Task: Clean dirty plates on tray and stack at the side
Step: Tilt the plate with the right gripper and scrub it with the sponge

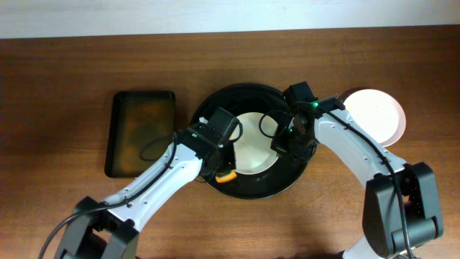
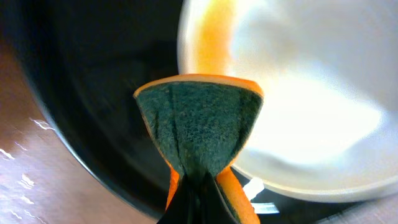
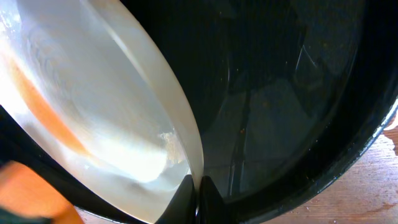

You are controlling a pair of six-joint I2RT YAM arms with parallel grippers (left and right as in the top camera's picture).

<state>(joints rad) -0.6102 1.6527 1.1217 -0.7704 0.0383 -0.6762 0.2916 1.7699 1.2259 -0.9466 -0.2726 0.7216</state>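
One round black tray sits about mid-table, and two white plates can be counted. The first plate lies inside the tray. The second plate rests on the bare table just off the tray's right rim, toward the table's right edge (whether anything lies beneath it cannot be told).

The right gripper is closed tight on the first plate's right rim, its two fingers pinching the thin edge. In the right wrist view that side of the plate appears tilted up off the tray floor.

The left gripper is clamped on one sponge, orange with a green scouring face, folded between the fingers. It hangs over the near-left part of the tray, at the first plate's edge. An orange streak shows on that plate's surface (sauce or the sponge's reflection, I cannot tell).

One smaller rectangular tray lies toward the table's left edge, apart from the round one.
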